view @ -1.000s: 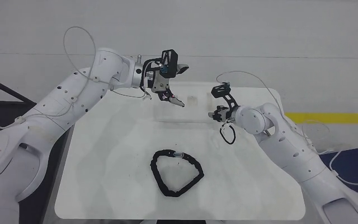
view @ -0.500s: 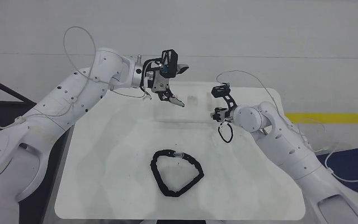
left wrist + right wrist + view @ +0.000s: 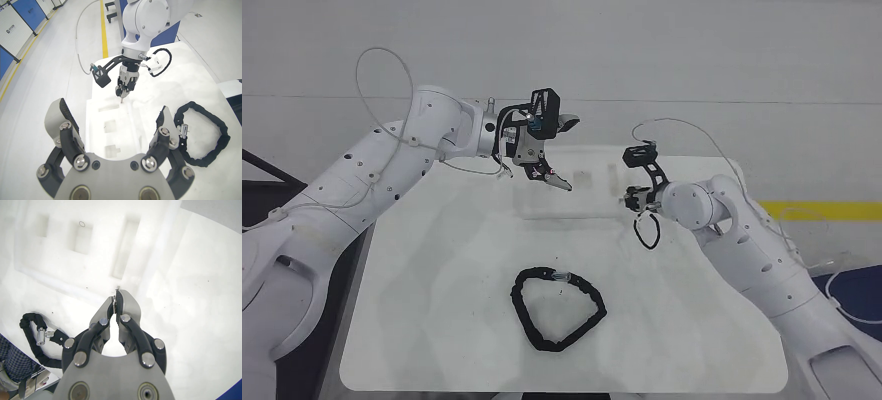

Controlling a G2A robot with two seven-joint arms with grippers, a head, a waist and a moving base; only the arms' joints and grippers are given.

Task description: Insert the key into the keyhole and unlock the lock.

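Observation:
A black fabric-covered chain lock (image 3: 557,308) lies looped on the white table, its silver lock cylinder (image 3: 40,337) at the join. My right gripper (image 3: 114,296) is shut on a small silver key (image 3: 114,300), whose tip (image 3: 118,287) pokes out past the pads. It hangs over the edge of a white foam tray (image 3: 56,262), well away from the chain. The left wrist view shows that gripper (image 3: 122,94) pointing the key (image 3: 121,100) down at the foam. My left gripper (image 3: 115,115) is open and holds nothing, raised above the tray's other end (image 3: 558,184).
The foam tray (image 3: 577,200) at the back of the table has several rectangular recesses; one holds a small ring (image 3: 81,223). The chain lock (image 3: 208,132) lies toward the front middle, with bare tabletop (image 3: 442,300) around it.
The right arm has shifted slightly toward the back of the table with the key in its grip. The left arm and the chain lock have not moved.

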